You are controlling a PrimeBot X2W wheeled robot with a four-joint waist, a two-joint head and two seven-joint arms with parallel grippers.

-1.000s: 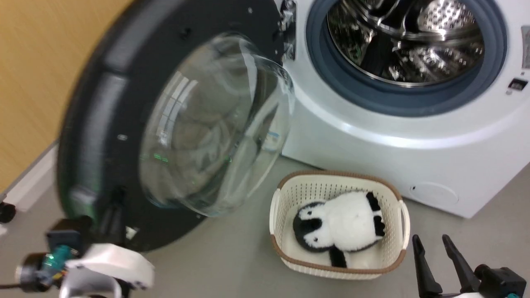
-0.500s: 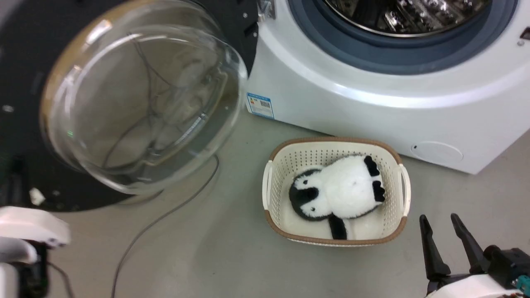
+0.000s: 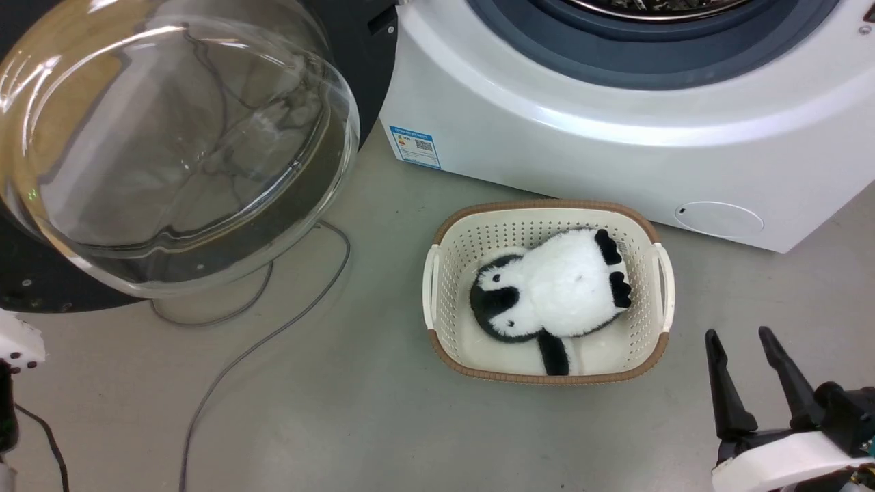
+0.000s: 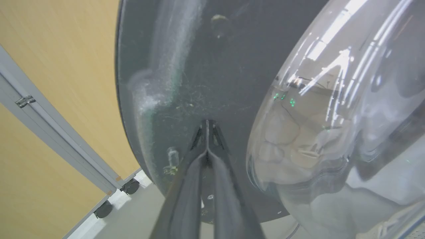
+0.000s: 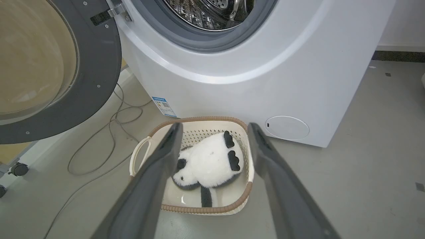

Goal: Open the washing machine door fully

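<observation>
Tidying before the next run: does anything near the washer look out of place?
A loose grey cable loops across the floor beneath the open washing machine door, where wheels might snag it. The plush penguin lies in its basket; nothing looks spilled or damaged.

i see pale grey floor [image 3: 383,424], a thin cable [image 3: 260,346] trailing to seven o'clock; on the left wrist feed, a tan panel [image 4: 49,43] at nine o'clock rides black casters [image 4: 131,186].
</observation>
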